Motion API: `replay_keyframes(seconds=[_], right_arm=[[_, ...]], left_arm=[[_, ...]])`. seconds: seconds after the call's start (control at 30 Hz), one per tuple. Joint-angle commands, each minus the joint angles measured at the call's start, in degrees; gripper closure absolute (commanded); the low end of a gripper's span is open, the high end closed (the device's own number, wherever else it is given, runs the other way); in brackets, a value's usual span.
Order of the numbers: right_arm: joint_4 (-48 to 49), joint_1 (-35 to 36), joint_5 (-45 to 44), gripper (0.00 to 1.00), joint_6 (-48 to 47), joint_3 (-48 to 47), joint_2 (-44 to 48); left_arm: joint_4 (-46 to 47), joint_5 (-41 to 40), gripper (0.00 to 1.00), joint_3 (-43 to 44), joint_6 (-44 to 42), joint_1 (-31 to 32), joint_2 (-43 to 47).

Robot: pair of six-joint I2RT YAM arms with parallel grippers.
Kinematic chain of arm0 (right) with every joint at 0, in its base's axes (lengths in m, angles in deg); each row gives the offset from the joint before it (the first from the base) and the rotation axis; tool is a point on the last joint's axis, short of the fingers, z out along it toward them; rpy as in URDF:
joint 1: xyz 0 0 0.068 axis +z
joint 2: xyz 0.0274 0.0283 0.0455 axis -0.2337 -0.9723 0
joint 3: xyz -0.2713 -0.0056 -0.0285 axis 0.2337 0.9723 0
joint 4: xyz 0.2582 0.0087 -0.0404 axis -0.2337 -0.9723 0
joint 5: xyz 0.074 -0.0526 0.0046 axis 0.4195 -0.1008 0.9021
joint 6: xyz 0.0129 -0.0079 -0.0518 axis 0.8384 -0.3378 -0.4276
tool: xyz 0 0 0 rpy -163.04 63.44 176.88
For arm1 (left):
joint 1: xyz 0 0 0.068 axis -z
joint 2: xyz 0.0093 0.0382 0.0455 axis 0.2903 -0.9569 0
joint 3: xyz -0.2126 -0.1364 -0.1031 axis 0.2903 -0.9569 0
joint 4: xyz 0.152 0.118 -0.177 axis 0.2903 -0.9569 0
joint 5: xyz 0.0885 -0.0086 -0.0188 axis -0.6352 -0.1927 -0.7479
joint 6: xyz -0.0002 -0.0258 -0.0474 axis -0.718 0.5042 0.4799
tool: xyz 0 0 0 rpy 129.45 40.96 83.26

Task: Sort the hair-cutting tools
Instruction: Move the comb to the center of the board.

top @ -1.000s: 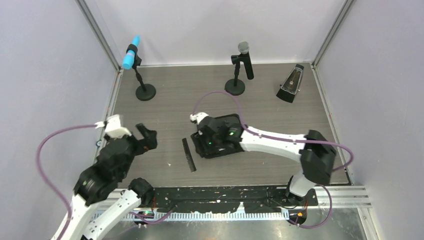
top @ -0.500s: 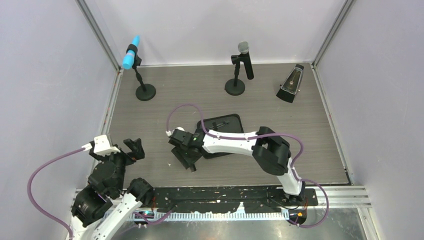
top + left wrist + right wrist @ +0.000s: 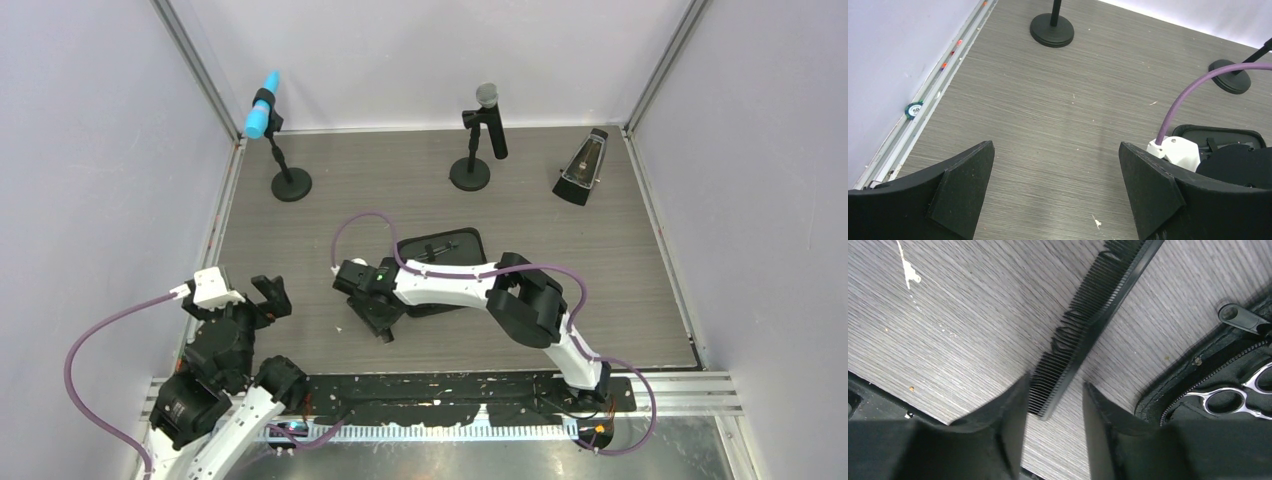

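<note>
The flat black comb [image 3: 1098,305] lies slantwise on the grey table. My right gripper [image 3: 1055,384] is open, and its jaws straddle the comb's near end, narrow gaps on both sides. From above, the right gripper [image 3: 374,312] covers most of the comb [image 3: 386,336]. The open black zip case [image 3: 445,248] lies just behind it. Inside the case I see silver scissors [image 3: 1235,396] and, near its edge, a black zipper pull [image 3: 1243,320]. My left gripper [image 3: 1055,192] is open over bare table at the near left [image 3: 262,298], holding nothing.
Two microphones on round black bases [image 3: 291,184] [image 3: 470,175] stand at the back, one with a blue foam head [image 3: 263,108]. A metronome [image 3: 581,166] sits back right. A black strip [image 3: 450,390] runs along the near table edge. Walls close in left and right.
My right arm swung left from over the case to the comb and its jaws narrowed around the comb's end. The left arm pulled back toward the near left corner.
</note>
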Motion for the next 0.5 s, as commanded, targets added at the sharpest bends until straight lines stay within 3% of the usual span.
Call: replay_keyframes(seconds=[0.0,0.1,0.23,0.47], right_arm=[[-2.3,0.6,-0.3,0.59,-2.0,-0.9,-1.5],[-2.8,0.6,0.8,0.72,-4.1,1.3,0.5],[-3.5,0.7,1.8,0.81,-6.8,5.9,5.6],[-5.9,1.6,1.1,0.86,-10.5,16.2,16.4]], left_arm=[[2.4,-0.9,0.00,-0.4,-1.1,-1.3,-0.8],[2.4,-0.7,0.00,-0.7,-1.1,-2.0,-0.8],[2.8,-0.4,0.00,-0.9,-1.6,-2.8,-1.2],[3.0,0.9,0.00,-1.0,-1.9,-3.9,-2.3]])
